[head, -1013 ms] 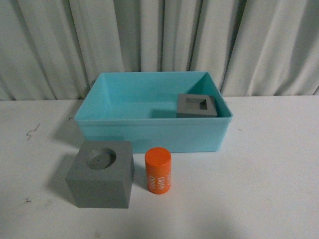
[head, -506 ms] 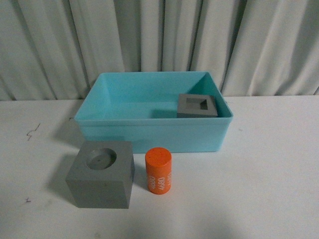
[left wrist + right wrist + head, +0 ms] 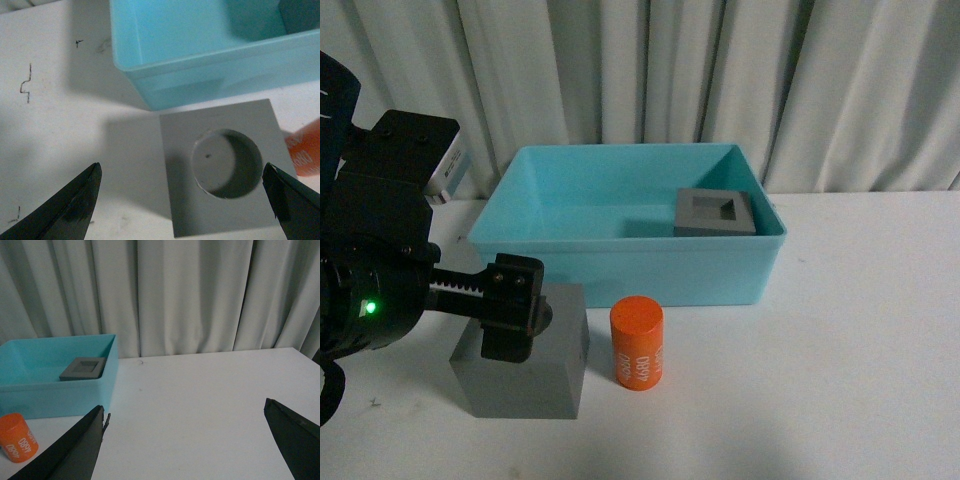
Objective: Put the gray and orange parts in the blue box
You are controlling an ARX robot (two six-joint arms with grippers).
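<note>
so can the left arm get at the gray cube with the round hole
Probably yes: the left arm holds its jaws open over the gray cube, with nothing between them and it.

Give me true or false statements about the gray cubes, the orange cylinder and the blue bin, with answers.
The matte gray cube with the square recess lies inside the light turquoise-blue plastic bin. True.
The small orange cylinder with white lettering lies in the bin. False: it stands on the white table, outside the bin.
The left gripper is shut on the gray cube with the round recess. False: it is open, spread over that cube.
The right gripper is open and holds nothing. True.
</note>
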